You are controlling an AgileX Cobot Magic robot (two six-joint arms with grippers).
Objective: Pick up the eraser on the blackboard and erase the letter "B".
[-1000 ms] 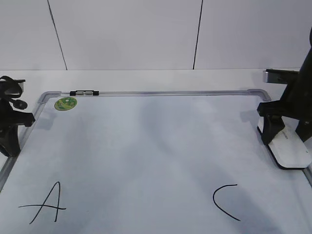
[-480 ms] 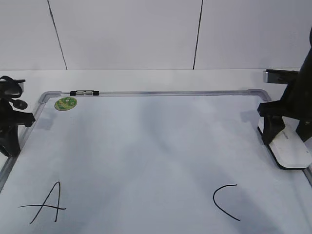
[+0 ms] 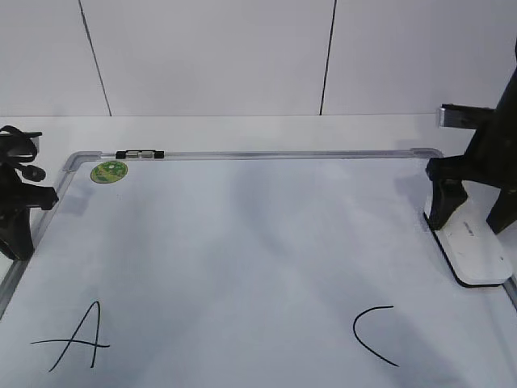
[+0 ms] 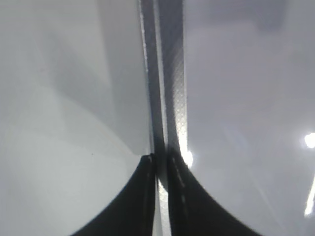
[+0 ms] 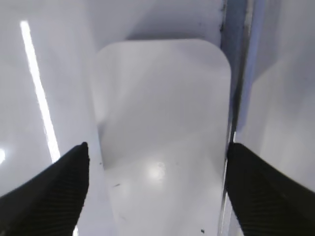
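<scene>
The white eraser (image 3: 477,252) lies flat on the blackboard (image 3: 283,153) beside its right frame. My right gripper (image 3: 472,212) is open and stands over the eraser's far end, one finger on each side, apart from it. In the right wrist view the eraser (image 5: 162,123) lies between the two black fingertips (image 5: 59,189) of that gripper (image 5: 156,162). My left gripper (image 3: 16,234) is shut and empty at the board's left frame (image 4: 167,73), as the left wrist view (image 4: 160,167) shows. No letter "B" shows; the board between "A" (image 3: 73,343) and "C" (image 3: 373,333) is bare.
A small black-and-clear marker (image 3: 140,153) lies on the board's far frame. A round green sticker (image 3: 108,171) is at the far left corner. The board's right frame (image 5: 236,73) runs right next to the eraser.
My right gripper's fingers have spread wider and risen slightly. The eraser, which was between them, now lies flat on the board. The left arm has not moved.
</scene>
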